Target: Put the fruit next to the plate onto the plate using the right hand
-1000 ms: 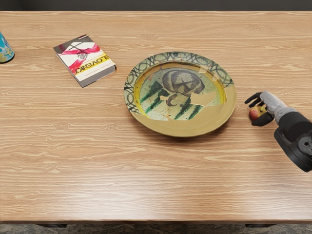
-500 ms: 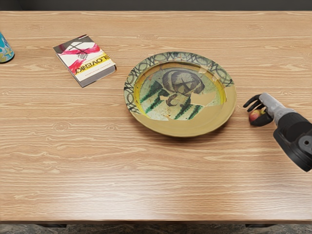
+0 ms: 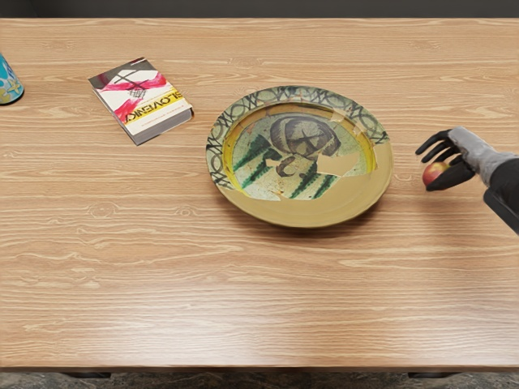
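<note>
Right hand (image 3: 445,159) grasps the fruit (image 3: 434,173) (small, reddish) near the plate (image 3: 324,215), not touching it.

The right hand (image 3: 448,158) has black fingers (image 3: 434,143), a pale grey wrist (image 3: 478,154) (tapered) and black forearm (image 3: 508,193).
</note>
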Robot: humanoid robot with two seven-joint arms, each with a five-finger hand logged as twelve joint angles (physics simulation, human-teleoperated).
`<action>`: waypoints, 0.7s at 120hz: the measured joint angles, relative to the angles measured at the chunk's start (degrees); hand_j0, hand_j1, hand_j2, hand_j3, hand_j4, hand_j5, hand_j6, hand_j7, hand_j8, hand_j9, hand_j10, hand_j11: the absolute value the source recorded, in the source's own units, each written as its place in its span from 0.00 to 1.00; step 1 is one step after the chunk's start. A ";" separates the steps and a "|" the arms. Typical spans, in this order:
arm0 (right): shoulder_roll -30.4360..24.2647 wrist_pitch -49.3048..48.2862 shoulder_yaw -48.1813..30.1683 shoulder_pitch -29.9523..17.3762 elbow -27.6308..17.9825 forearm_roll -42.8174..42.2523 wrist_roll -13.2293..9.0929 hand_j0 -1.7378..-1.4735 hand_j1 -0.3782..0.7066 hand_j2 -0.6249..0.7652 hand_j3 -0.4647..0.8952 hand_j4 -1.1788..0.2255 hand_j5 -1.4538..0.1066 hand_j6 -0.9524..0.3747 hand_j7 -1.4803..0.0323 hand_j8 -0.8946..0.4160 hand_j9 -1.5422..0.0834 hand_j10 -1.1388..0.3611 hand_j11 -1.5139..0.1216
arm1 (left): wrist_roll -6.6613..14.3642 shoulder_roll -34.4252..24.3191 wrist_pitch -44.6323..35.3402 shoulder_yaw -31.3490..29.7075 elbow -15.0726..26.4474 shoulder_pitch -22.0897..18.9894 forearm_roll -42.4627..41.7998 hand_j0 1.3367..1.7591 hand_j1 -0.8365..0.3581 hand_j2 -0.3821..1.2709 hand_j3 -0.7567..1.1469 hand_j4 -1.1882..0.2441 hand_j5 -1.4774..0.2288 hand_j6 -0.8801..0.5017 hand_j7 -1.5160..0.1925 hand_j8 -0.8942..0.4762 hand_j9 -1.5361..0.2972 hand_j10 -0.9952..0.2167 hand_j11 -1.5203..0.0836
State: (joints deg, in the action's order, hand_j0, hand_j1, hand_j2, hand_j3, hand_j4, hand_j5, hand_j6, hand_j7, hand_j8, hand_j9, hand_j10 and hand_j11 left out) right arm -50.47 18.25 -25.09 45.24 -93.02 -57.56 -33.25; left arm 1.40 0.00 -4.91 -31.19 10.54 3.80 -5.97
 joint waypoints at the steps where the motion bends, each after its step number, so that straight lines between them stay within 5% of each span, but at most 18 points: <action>1: -0.06 -0.08 -0.15 0.00 -0.13 0.02 -0.09 0.31 0.57 0.54 0.34 0.44 0.45 0.29 0.49 0.32 0.49 0.43 0.47 | 0.00 0.00 0.01 0.00 0.00 -0.01 0.00 0.76 0.76 0.26 0.40 0.67 0.69 0.47 0.71 0.48 0.67 0.63 0.76; 84: 6.35 -3.93 -3.96 5.92 -3.16 0.75 -1.76 0.30 0.59 0.59 0.34 0.43 0.43 0.28 0.47 0.33 0.48 0.43 0.46 | 0.01 0.00 -0.01 -0.01 0.00 -0.02 0.00 0.76 0.76 0.26 0.40 0.67 0.69 0.47 0.71 0.48 0.67 0.63 0.76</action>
State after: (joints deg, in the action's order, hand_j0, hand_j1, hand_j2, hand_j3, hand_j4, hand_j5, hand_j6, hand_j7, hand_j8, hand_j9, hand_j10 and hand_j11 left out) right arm -44.12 14.32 -29.05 51.17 -96.18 -56.81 -35.00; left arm 1.40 0.00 -4.92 -31.20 10.55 3.78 -5.97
